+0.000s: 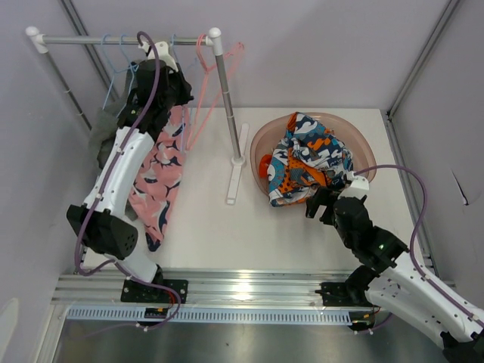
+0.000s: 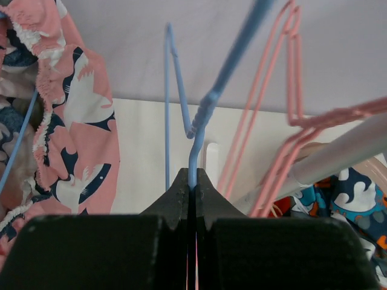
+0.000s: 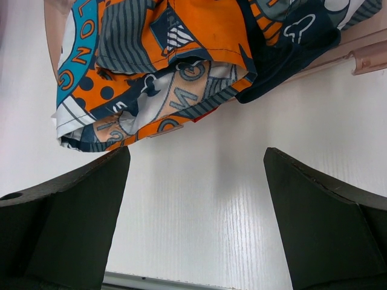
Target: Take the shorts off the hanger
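Pink shorts with a navy and white bird print [image 1: 157, 178] hang from a blue wire hanger [image 1: 127, 69] on the rail; they also show at the left of the left wrist view [image 2: 78, 130]. My left gripper [image 1: 161, 76] is up at the rail and shut on the blue hanger's wire [image 2: 195, 158], just under its twisted neck. My right gripper [image 1: 321, 203] is open and empty low over the table [image 3: 199, 199], just in front of the orange, teal and navy patterned shorts [image 3: 163, 60] that spill over the bowl's rim.
A white rack with a rail [image 1: 121, 38] and post [image 1: 227, 106] stands at the back left, its base bar [image 1: 236, 175] on the table. Empty pink hangers [image 1: 212, 64] hang at the rail's right end. A pink bowl [image 1: 363, 147] holds patterned shorts [image 1: 310, 155]. Grey cloth [image 1: 102, 136] hangs far left.
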{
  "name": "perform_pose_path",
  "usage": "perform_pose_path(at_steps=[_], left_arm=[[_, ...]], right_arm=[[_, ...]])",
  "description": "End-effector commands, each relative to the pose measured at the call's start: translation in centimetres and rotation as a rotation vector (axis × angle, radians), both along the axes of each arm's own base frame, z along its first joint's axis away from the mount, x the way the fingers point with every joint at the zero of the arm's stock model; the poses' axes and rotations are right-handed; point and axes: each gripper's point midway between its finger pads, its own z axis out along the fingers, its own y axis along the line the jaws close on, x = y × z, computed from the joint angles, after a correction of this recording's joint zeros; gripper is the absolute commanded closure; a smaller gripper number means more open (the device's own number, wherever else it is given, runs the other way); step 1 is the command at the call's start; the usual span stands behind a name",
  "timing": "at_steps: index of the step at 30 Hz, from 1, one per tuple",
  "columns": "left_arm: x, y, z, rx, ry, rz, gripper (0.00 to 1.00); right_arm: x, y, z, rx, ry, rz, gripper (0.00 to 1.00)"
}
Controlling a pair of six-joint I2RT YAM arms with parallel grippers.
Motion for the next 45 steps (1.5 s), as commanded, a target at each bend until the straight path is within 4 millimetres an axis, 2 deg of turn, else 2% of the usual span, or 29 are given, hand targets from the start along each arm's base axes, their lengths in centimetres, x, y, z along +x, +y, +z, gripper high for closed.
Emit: perform_pose_path(at_steps=[1,3,5,6,7,8,9,11,13,14,16,18,23,27,28,34,40,41,42,45], left_arm=[[-1.5,0.1,0.6,0.009,-0.034,-0.018,1.0],[-1.8,0.0,-0.4,0.018,-0.014,-0.027,0.99],[-2.0,0.2,-1.0,0.03,0.01,-0.029,0.94],[-2.2,0.1,-0.3,0.031,0.001,-0.031,0.89],[-2.4,0.3,0.1,0.038,-0.005,-0.03,0.76],[-2.8,0.4,0.2,0.045,0.003,-0.03,0.68],[-3.3,0.7,1.6,0.045,-0.024,-0.025,0.58],[-4.2,1.1,2.9,0.047,-0.029,-0.015,0.51],[-5.5,1.6,5.4,0.041,-0.068,-0.011,0.39],[-6.2,1.7,5.4,0.047,-0.054,-0.015,0.32],[-7.7,1.9,7.0,0.041,-0.078,-0.026,0.27],[-9.0,2.4,7.4,0.05,-0.073,-0.021,0.25],[-12.3,4.8,9.9,0.085,-0.138,0.047,0.24],[-13.0,7.3,10.7,0.112,-0.162,0.144,0.24],[-12.8,8.6,10.5,0.107,-0.151,0.182,0.24],[-11.8,12.3,9.9,0.094,-0.129,0.309,0.28],[-9.7,14.1,7.4,0.121,-0.077,0.393,0.31],[-9.3,14.2,7.6,0.117,-0.094,0.401,0.31],[-8.8,14.4,6.5,0.123,-0.077,0.408,0.31],[-7.5,14.9,5.5,0.114,-0.061,0.421,0.3]], right_arm=[[0.3,0.4,1.1,0.029,-0.041,0.007,0.01],[0.2,0.5,1.2,0.035,-0.038,0.011,0.01],[0.1,0.5,1.2,0.044,-0.039,0.012,0.01],[0.1,0.5,1.2,0.047,-0.038,0.012,0.01],[0.0,0.5,1.3,0.051,-0.035,0.013,0.01],[-0.2,0.4,1.2,0.051,-0.033,0.012,0.01],[-0.3,0.4,1.2,0.055,-0.032,0.013,0.01],[-0.5,0.2,1.2,0.057,-0.03,0.012,0.01],[-0.6,0.2,1.2,0.06,-0.03,0.012,0.01],[-0.7,0.1,1.3,0.064,-0.032,0.01,0.01],[-0.7,0.1,1.3,0.067,-0.032,0.012,0.0],[-0.7,0.2,1.4,0.071,-0.034,0.013,0.01],[-0.8,0.4,1.4,0.076,-0.032,0.022,0.0],[-0.9,0.6,1.2,0.077,-0.027,0.028,0.01],[-0.9,0.6,1.2,0.077,-0.026,0.031,0.01],[-1.3,0.6,1.6,0.06,-0.023,0.049,0.01],[-1.5,0.7,1.8,0.051,-0.022,0.065,0.01],[-1.5,0.9,1.8,0.058,-0.02,0.072,0.01],[-1.5,0.9,1.7,0.056,-0.016,0.073,0.01],[-1.5,1.1,1.4,0.051,-0.01,0.078,0.0]])
